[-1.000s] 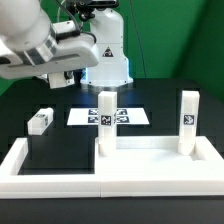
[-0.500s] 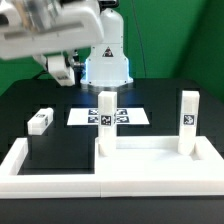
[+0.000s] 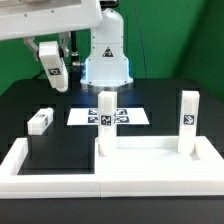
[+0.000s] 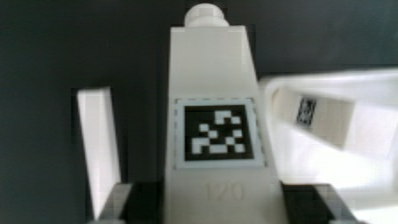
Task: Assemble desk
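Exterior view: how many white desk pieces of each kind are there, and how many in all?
Desk top: 1
Legs: 4 (two upright on it, one lying on the table, one held in the claw)
Total: 5

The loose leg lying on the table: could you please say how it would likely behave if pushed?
The loose leg is blocky and flat-faced, lying on its side, so it would probably slide, not roll. It looks like rigid plastic and small, so likely stiff and light.
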Controlling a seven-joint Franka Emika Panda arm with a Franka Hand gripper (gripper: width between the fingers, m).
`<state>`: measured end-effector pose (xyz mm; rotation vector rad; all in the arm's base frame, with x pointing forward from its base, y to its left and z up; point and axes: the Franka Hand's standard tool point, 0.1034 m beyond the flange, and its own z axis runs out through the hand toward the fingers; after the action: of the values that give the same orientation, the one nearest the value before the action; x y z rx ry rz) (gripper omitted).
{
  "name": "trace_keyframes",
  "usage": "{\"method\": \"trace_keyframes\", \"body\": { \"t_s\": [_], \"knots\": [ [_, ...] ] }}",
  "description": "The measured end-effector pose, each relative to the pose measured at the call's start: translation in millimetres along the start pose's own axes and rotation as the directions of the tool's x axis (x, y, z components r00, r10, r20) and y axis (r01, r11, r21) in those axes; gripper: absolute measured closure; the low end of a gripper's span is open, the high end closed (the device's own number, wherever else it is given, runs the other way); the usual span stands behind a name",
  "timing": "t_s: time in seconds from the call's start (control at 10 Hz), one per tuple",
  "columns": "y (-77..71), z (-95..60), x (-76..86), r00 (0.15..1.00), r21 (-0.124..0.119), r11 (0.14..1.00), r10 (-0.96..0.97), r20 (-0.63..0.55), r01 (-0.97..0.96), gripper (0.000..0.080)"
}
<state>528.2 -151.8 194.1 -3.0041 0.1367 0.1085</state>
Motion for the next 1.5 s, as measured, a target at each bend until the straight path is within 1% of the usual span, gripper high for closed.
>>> {"method": "trace_keyframes", "body": {
  "t_s": [0.1, 0.2, 0.3, 0.4, 0.5, 0.6, 0.7, 0.8, 1.0, 1.1, 1.2, 1.3, 1.4, 1.5],
  "knots": [
    [-1.3, -0.3, -0.5, 0.999, -0.009, 1.000, 0.001, -0.032, -0.002, 0.0509],
    [-16.2, -10.1, 16.6, 0.991, -0.039, 0.999, 0.017, -0.131, -0.022, 0.0509],
    [-38.2, -20.9, 33.2, 0.978, -0.061, 0.998, -0.006, -0.208, -0.007, 0.0509],
    [-56.5, -29.3, 44.5, 0.972, -0.059, 0.998, -0.005, -0.236, -0.009, 0.0509],
    [-76.2, -39.3, 58.7, 0.947, -0.059, 0.998, 0.014, -0.322, -0.034, 0.0509],
    [-103.7, -39.0, 64.9, 0.913, -0.053, 0.997, 0.026, -0.406, -0.052, 0.0509],
    [-126.5, -29.0, 60.1, 0.896, -0.033, 0.996, 0.056, -0.441, -0.078, 0.0509],
    [-139.2, -23.6, 52.4, 0.855, -0.007, 0.994, 0.093, -0.511, -0.112, 0.0509],
    [-136.2, -23.0, 52.7, 0.770, -0.032, 0.994, 0.057, -0.636, -0.101, 0.0509],
    [-140.6, -19.1, 52.2, 0.724, -0.055, 0.995, 0.021, -0.690, -0.081, 0.0509],
    [-152.3, -3.0, 49.7, 0.714, -0.106, 0.994, -0.057, -0.697, -0.025, 0.0509],
    [-162.4, -1.7, 56.8, 0.714, -0.141, 0.990, -0.115, -0.690, 0.023, 0.0509],
    [-182.7, -2.8, 67.9, 0.707, -0.157, 0.985, -0.157, -0.689, 0.066, 0.0509],
    [-208.1, 2.3, 72.2, 0.714, -0.140, 0.987, -0.156, -0.682, 0.082, 0.0509]
  ]
}}
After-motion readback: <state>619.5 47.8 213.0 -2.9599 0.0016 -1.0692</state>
